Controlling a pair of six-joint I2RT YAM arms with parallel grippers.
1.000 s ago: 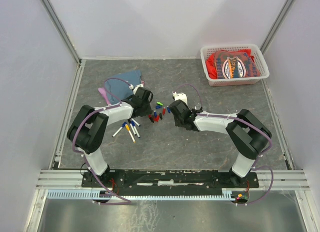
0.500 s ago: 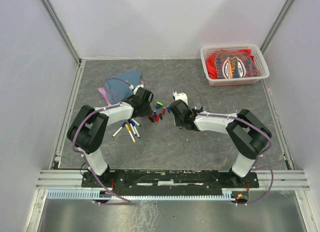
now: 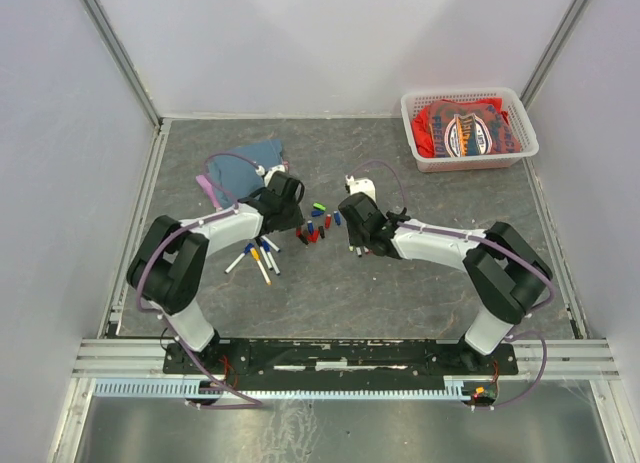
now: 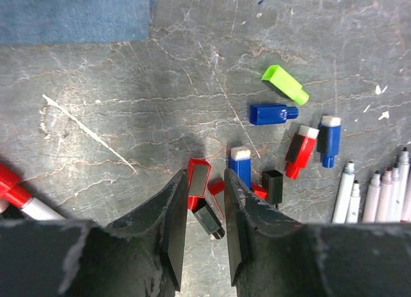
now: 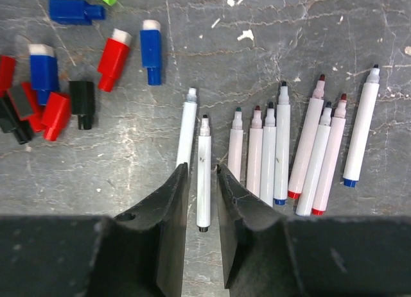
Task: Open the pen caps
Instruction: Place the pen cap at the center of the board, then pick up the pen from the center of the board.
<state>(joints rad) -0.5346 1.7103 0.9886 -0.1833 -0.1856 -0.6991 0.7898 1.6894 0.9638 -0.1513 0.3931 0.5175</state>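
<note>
Loose pen caps (image 3: 316, 224) lie in a cluster between the two grippers: green (image 4: 286, 84), blue (image 4: 273, 113), red (image 4: 300, 151) and black (image 4: 272, 185). My left gripper (image 4: 203, 172) hangs open low over the cluster. A red cap (image 4: 198, 179) and a black cap (image 4: 210, 220) lie on the table between its fingers, not pinched. My right gripper (image 5: 201, 166) is open astride an uncapped white pen (image 5: 203, 175) that rests on the table with a gap on each side. More uncapped pens (image 5: 281, 149) lie in a row to its right.
Several capped pens (image 3: 258, 258) lie beside the left forearm, one with a red cap (image 4: 19, 194). A folded blue cloth (image 3: 250, 158) sits behind the left gripper. A white basket (image 3: 468, 164) of red fabric stands at the back right.
The right gripper's jaws have widened and its wrist has shifted slightly toward the back. The white pen now lies free between them. The left gripper has barely moved.
</note>
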